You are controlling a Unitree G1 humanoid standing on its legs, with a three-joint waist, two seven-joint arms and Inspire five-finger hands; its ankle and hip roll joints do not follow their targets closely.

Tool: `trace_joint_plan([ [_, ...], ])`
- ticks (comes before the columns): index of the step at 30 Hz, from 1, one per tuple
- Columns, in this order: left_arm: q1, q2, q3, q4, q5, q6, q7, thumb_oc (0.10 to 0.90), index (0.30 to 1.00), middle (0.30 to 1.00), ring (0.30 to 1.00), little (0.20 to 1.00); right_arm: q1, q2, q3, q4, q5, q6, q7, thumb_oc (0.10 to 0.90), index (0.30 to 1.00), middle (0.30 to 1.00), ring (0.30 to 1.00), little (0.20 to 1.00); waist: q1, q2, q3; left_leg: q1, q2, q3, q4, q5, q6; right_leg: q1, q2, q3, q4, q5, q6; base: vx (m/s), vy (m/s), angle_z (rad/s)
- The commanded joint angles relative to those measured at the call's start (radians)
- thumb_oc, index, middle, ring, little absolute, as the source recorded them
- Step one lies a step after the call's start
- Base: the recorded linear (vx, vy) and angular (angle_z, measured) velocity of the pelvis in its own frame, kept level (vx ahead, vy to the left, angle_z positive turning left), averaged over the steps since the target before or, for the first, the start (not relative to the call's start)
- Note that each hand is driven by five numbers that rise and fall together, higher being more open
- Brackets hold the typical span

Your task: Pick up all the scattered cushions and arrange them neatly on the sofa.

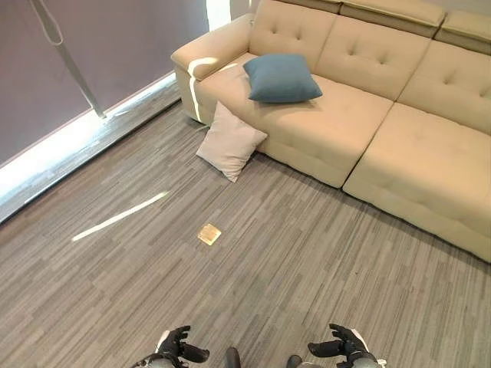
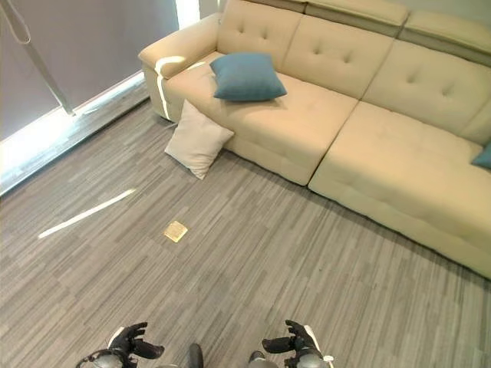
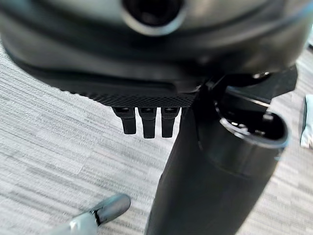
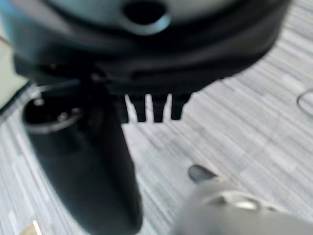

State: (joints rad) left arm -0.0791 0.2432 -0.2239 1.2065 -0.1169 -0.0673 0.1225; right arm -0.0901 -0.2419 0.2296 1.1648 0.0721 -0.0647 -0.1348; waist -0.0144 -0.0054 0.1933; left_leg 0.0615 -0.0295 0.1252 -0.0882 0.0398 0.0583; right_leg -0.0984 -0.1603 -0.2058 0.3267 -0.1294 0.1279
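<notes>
- Left eye view is showing a big beige tufted fabric sofa [image 1: 399, 100] running along the far side, on grey striped carpet floor [image 1: 307, 261].
- Blue square cushion [image 1: 281, 77] is lying on the sofa seat near the armrest.
- Pale beige square cushion [image 1: 229, 141] is sitting on the floor, leaning against the sofa front just below the blue one; this one is needing pickup.
- It is looking soft and light, probably squashy; grabbing a top corner or edge seems best.
- Another blue cushion's corner [image 2: 483, 157] is peeking in at the sofa's right end.
- Small tan square floor plate [image 1: 209, 234] is lying on the carpet, well apart from the cushion.
- Left hand [image 1: 178, 345] and right hand [image 1: 345, 343] are hanging low near the robot, fingers loosely parted, holding nothing.
</notes>
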Motion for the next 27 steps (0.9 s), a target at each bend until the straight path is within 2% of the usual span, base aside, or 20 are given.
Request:
trace_joint_plan([
  [1,-0.021,-0.008,0.007,0.003,0.005,-0.039,0.013,0.800,0.900,0.900,0.900,0.900,-0.006,-0.035,0.022,-0.021,-0.009,-0.013,-0.023,0.800,0.900,0.900,0.900,0.900,0.007,-0.011,-0.014,0.002,-0.032,-0.102,0.014,-0.079,-0.030,-0.011,0.112,0.092,-0.142,0.093,-0.005,0.09,-0.019,0.28],
  [2,-0.021,-0.008,0.007,0.003,0.005,-0.039,0.013,0.800,0.900,0.900,0.900,0.900,-0.006,-0.035,0.023,-0.021,-0.009,-0.013,-0.023,0.800,0.900,0.900,0.900,0.900,0.007,-0.010,-0.013,0.004,-0.031,-0.103,0.014,-0.080,-0.030,-0.008,0.113,0.091,-0.143,0.093,-0.005,0.13,-0.066,0.47],
  [3,-0.023,-0.006,0.010,0.012,0.006,-0.038,0.012,0.800,0.900,0.900,0.900,0.900,-0.003,-0.038,0.027,-0.016,-0.010,-0.012,-0.019,0.800,0.900,0.900,0.900,0.900,0.002,-0.022,-0.011,0.007,-0.043,-0.135,0.014,-0.080,-0.034,-0.011,0.143,0.120,-0.188,0.100,-0.016,0.10,-0.082,0.45],
  [8,-0.011,-0.016,0.046,0.026,-0.026,-0.041,0.017,0.800,0.900,0.900,0.900,0.900,0.007,-0.043,0.029,-0.015,-0.010,-0.020,-0.016,0.800,0.900,0.900,0.900,0.900,0.009,-0.033,-0.021,0.015,-0.052,-0.170,0.032,-0.099,-0.048,0.037,0.149,0.127,-0.255,0.110,-0.030,0.11,-0.102,0.59],
  [9,-0.005,-0.022,0.049,0.028,-0.034,-0.043,0.015,0.800,0.900,0.900,0.900,0.900,0.012,-0.051,0.022,-0.024,-0.005,-0.027,-0.017,0.800,0.900,0.900,0.900,0.900,0.012,-0.035,-0.020,0.002,-0.058,-0.171,0.085,-0.117,-0.062,0.062,0.144,0.114,-0.282,0.112,-0.037,0.13,-0.113,0.41],
  [10,-0.005,-0.022,0.049,0.028,-0.034,-0.043,0.015,0.800,0.900,0.900,0.900,0.900,0.012,-0.051,0.022,-0.024,-0.005,-0.027,-0.017,0.800,0.900,0.900,0.900,0.900,0.011,-0.035,-0.020,0.001,-0.058,-0.171,0.087,-0.118,-0.062,0.063,0.144,0.113,-0.283,0.113,-0.037,0.12,-0.124,0.44],
  [11,-0.007,-0.029,0.049,0.029,-0.041,-0.039,0.011,0.800,0.900,0.900,0.900,0.900,0.008,-0.061,0.011,-0.035,0.007,-0.030,-0.016,0.800,0.900,0.900,0.900,0.900,0.008,-0.041,-0.010,-0.045,-0.056,-0.127,0.188,-0.142,-0.088,0.089,0.127,0.088,-0.300,0.110,-0.042,0.04,-0.052,0.63],
  [13,-0.009,-0.034,0.048,0.027,-0.054,-0.038,0.016,0.800,0.900,0.900,0.900,0.900,0.003,-0.065,0.008,-0.032,0.018,-0.032,-0.018,0.800,0.900,0.900,0.900,0.900,0.004,-0.046,0.001,-0.099,-0.025,-0.044,0.258,-0.144,-0.098,0.117,0.108,0.052,-0.317,0.098,-0.049,0.06,-0.024,0.84],
  [15,-0.007,-0.034,0.048,0.023,-0.057,-0.035,0.017,0.800,0.900,0.900,0.900,0.900,0.008,-0.064,0.007,-0.029,0.025,-0.026,-0.019,0.800,0.900,0.900,0.900,0.900,0.008,-0.046,-0.001,-0.130,0.016,0.023,0.235,-0.123,-0.084,0.138,0.102,0.026,-0.324,0.081,-0.052,0.11,0.003,0.41],
  [16,-0.006,-0.033,0.046,0.023,-0.056,-0.032,0.014,0.800,0.900,0.900,0.900,0.900,0.010,-0.062,0.006,-0.026,0.026,-0.024,-0.018,0.800,0.900,0.900,0.900,0.900,0.011,-0.048,-0.007,-0.142,0.022,0.034,0.223,-0.116,-0.081,0.145,0.103,0.018,-0.327,0.075,-0.053,0.23,-0.010,0.54],
  [17,-0.002,-0.027,0.045,0.024,-0.050,-0.029,0.011,0.800,0.900,0.900,0.900,0.900,0.018,-0.055,0.006,-0.015,0.029,-0.022,-0.018,0.800,0.900,0.900,0.900,0.900,0.019,-0.055,-0.015,-0.194,0.032,0.047,0.202,-0.069,-0.083,0.165,0.109,0.004,-0.334,0.052,-0.057,0.17,-0.013,0.72],
  [18,-0.002,-0.026,0.045,0.024,-0.050,-0.029,0.011,0.800,0.900,0.900,0.900,0.900,0.018,-0.055,0.006,-0.015,0.029,-0.022,-0.018,0.800,0.900,0.900,0.900,0.900,0.017,-0.055,-0.017,-0.196,0.031,0.046,0.203,-0.069,-0.083,0.164,0.108,0.003,-0.333,0.051,-0.057,0.28,0.012,0.67],
  [19,-0.001,-0.022,0.040,0.023,-0.053,-0.030,0.011,0.800,0.900,0.900,0.900,0.900,0.020,-0.047,0.008,-0.008,0.033,-0.019,-0.019,0.800,0.900,0.900,0.900,0.900,0.029,-0.063,-0.015,-0.258,0.050,0.059,0.205,-0.027,-0.094,0.188,0.111,0.000,-0.336,0.027,-0.061,0.22,0.027,0.56],
  [21,-0.001,-0.020,0.041,0.022,-0.054,-0.028,0.011,0.800,0.900,0.900,0.900,0.900,0.021,-0.044,0.010,-0.009,0.033,-0.018,-0.020,0.800,0.900,0.900,0.900,0.900,0.037,-0.065,-0.012,-0.278,0.053,0.054,0.214,-0.019,-0.097,0.195,0.113,0.004,-0.332,0.020,-0.064,0.29,0.095,0.22],
  [22,0.020,-0.022,0.049,0.038,-0.047,-0.022,0.008,0.800,0.900,0.900,0.900,0.900,0.033,-0.031,0.007,-0.004,0.023,-0.018,-0.019,0.800,0.900,0.900,0.900,0.900,0.040,-0.063,-0.028,-0.233,0.034,0.033,0.179,-0.025,-0.084,0.221,0.108,0.011,-0.309,0.000,-0.054,0.31,0.156,-0.06],
  [23,0.020,-0.022,0.049,0.038,-0.047,-0.022,0.008,0.800,0.900,0.900,0.900,0.900,0.033,-0.031,0.007,-0.004,0.023,-0.018,-0.019,0.800,0.900,0.900,0.900,0.900,0.040,-0.063,-0.031,-0.236,0.035,0.033,0.178,-0.023,-0.084,0.218,0.109,0.011,-0.309,0.002,-0.054,0.47,0.277,-0.15],
  [24,0.028,-0.020,0.053,0.041,-0.041,-0.020,0.007,0.800,0.900,0.900,0.900,0.900,0.037,-0.023,0.008,-0.002,0.012,-0.014,-0.017,0.800,0.900,0.900,0.900,0.900,0.046,-0.066,-0.039,-0.215,0.023,0.032,0.173,-0.038,-0.069,0.216,0.085,0.020,-0.258,-0.001,-0.037,0.16,0.120,-0.16],
  [25,0.028,-0.020,0.053,0.041,-0.041,-0.020,0.007,0.800,0.900,0.900,0.900,0.900,0.037,-0.023,0.008,-0.002,0.012,-0.014,-0.017,0.800,0.900,0.900,0.900,0.900,0.047,-0.065,-0.042,-0.218,0.024,0.032,0.172,-0.037,-0.069,0.212,0.086,0.020,-0.259,0.001,-0.038,0.25,0.191,-0.15],
  [27,0.026,-0.015,0.053,0.037,-0.034,-0.021,0.007,0.800,0.900,0.900,0.900,0.900,0.036,-0.015,0.010,-0.002,0.006,-0.011,-0.013,0.800,0.900,0.900,0.900,0.900,0.048,-0.066,-0.046,-0.187,0.012,0.032,0.163,-0.057,-0.051,0.181,0.064,0.035,-0.167,0.019,-0.017,0.21,0.202,-0.19],
])
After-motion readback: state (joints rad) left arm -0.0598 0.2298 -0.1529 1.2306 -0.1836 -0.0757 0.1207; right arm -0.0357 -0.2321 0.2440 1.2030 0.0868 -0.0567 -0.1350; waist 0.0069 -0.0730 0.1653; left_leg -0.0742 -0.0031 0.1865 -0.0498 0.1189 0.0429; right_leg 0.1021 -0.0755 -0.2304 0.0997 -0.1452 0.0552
